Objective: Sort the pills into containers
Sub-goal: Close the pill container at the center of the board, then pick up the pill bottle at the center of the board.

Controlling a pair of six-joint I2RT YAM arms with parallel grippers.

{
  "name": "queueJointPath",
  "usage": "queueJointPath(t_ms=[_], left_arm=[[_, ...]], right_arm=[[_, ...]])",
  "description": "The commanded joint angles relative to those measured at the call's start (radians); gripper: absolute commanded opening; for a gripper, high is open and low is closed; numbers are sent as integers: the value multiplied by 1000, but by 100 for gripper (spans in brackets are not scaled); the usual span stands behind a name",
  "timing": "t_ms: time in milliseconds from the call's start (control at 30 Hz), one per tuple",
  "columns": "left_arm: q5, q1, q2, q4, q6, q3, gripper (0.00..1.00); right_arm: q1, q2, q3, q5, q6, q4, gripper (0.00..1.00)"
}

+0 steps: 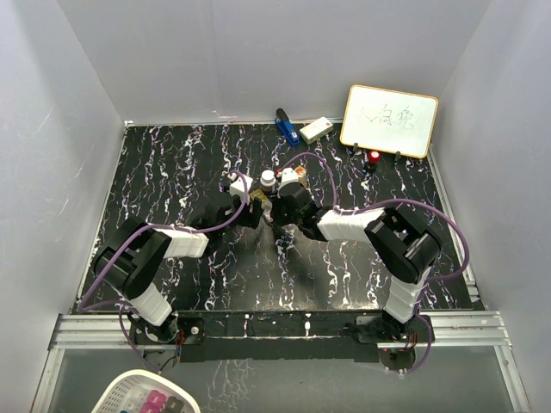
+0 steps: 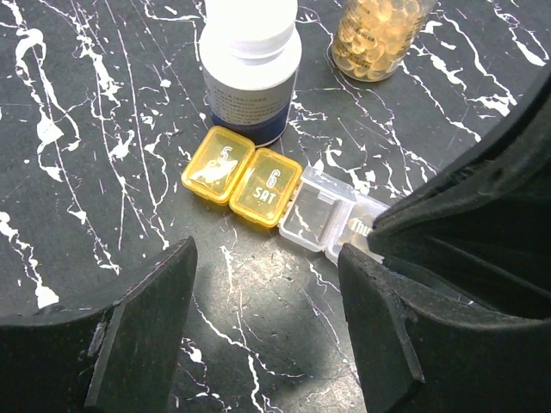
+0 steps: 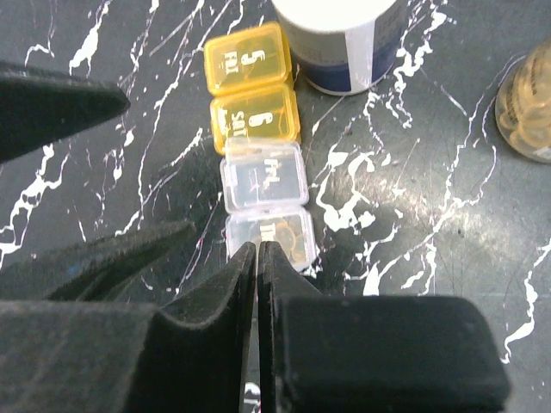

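**Desk:** Where is the box for you?

**Me:** The pill box (image 3: 258, 146) lies flat on the table (image 3: 413, 224) and runs straight away from my right claw (image 3: 258, 258). Its near clear end sits at the tips and its yellow end is farthest off. That claw is clenched, the fingers pressed together with barely a slit between them. I can't tell whether a lid lip is caught in there.

**Desk:** And the other one?

**Me:** My left claw (image 2: 267, 292) is released, fingers spread wide. The box is ahead of it and apart from both fingers.

**Desk:** How will it handle?

**Me:** I judge it light, made of thin, stiff, slick plastic. A push on one end would probably make it skate. I'd brace its long sides with one claw and work a lid by its lip with the other.

**Desk:** Any room?

**Me:** It's tight beyond the tips, where the white bottle (image 3: 340, 43) stands just beside the yellow end and looks easy to knock over. The amber bottle (image 3: 527, 103) is off to the right claw's right, well apart from the box. The bare table between them is my open side, because the left claw crowds the other.
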Motion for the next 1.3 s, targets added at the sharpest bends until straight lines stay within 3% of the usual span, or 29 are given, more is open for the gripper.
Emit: queueJointPath(t_ms=[0,200,467,933,1267], left_arm=[[-41,-3,-61,5,15,-6,65],[-88,-2,-92,-19,31,-9,66],[-117,16,-153,-22,15,-23,70],[-127,76,-222,15,-41,-89,74],[-126,88,-205,36,-57,-96,76]], right_arm=[[18,-64,-4,3,-28,-83,6],[48,-190,15,44,-51,-128,14],[38,-163,155,206,-147,-159,62],[-63,183,568,198,-231,-227,60],[-73,214,564,169,-228,-231,63]])
